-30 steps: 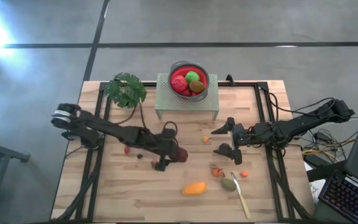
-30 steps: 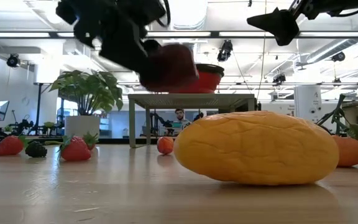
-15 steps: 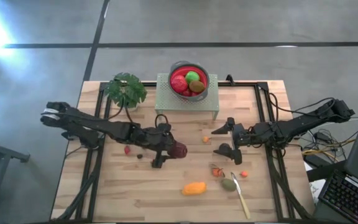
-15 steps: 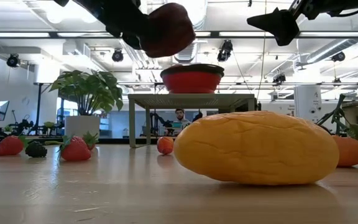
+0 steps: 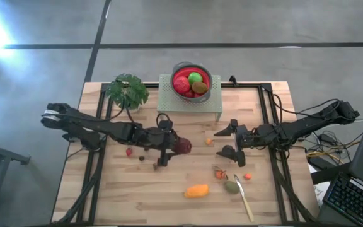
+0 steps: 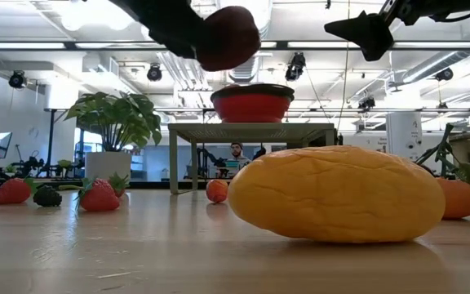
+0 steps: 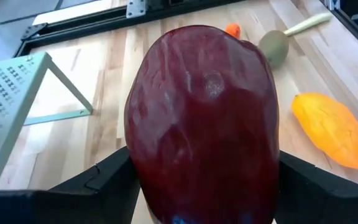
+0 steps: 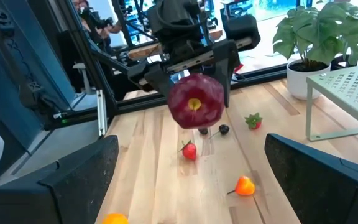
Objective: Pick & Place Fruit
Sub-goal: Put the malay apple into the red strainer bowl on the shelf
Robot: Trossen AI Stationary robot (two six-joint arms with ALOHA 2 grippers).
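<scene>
Left fingers (image 5: 172, 149), clamped on the glossy maroon oval fruit (image 5: 182, 146) at frame centre, have lifted it clear of the table (image 5: 131, 189); transfer pending. Right fingers (image 5: 227, 141) fully spread, empty.

**Colours and patterns on the table**

A dark maroon fruit (image 7: 204, 118) with a yellow spot at its end is seen. An orange-yellow oval (image 5: 196, 190) with a faintly creased skin is noted, and an olive-green oval (image 5: 232, 186). Red, green and brown fruit are shown in a red bowl (image 5: 201, 70) with a grey rim. A pale green perforated stand (image 5: 172, 101), a leafy green plant (image 5: 127, 91) in a white pot, and light striped wood table (image 5: 125, 202) are recorded. Strawberries (image 6: 98, 196) are red, a berry (image 6: 47, 196) black.
</scene>
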